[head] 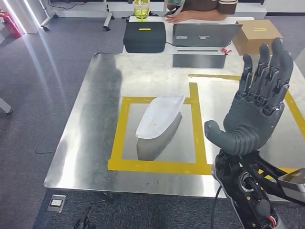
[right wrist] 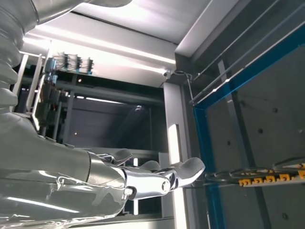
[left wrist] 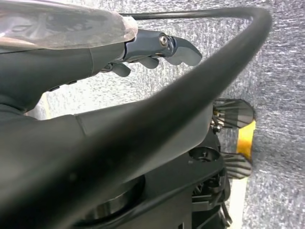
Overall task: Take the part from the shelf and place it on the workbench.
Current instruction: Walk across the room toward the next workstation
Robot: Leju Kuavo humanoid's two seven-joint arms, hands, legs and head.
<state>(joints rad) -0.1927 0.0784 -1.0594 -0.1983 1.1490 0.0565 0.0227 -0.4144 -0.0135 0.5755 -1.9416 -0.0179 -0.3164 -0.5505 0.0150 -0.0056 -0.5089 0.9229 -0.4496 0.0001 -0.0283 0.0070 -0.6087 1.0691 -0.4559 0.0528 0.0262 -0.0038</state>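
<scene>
— On the desk (head: 90, 143), where exactly is the part (head: 160, 116)?

— Inside the yellow tape square (head: 158, 166), lying flat on the shiny metal, near the square's far right corner. It is white, long and tapered, and its reflection shows just below it.

— Is anything touching it?

— No. The right robot hand (head: 257, 107) is raised well to the right of it, upright, fingers spread and thumb out to the left, holding nothing. The right wrist view shows the same robot hand (right wrist: 151, 179) stretched out flat, bare.

— And the left robot hand?

— The left wrist view shows the left robot hand (left wrist: 158, 50) hanging over grey carpet, fingers nearly straight, nothing in them.

— What lies beyond the desk?

— At the far side, a black case (head: 144, 36), a grey laptop (head: 203, 35) and a cardboard box (head: 256, 34) stand in a row. A person's arm (head: 201, 14) rests behind the laptop, beside a yellow-green jar (head: 141, 9).
</scene>
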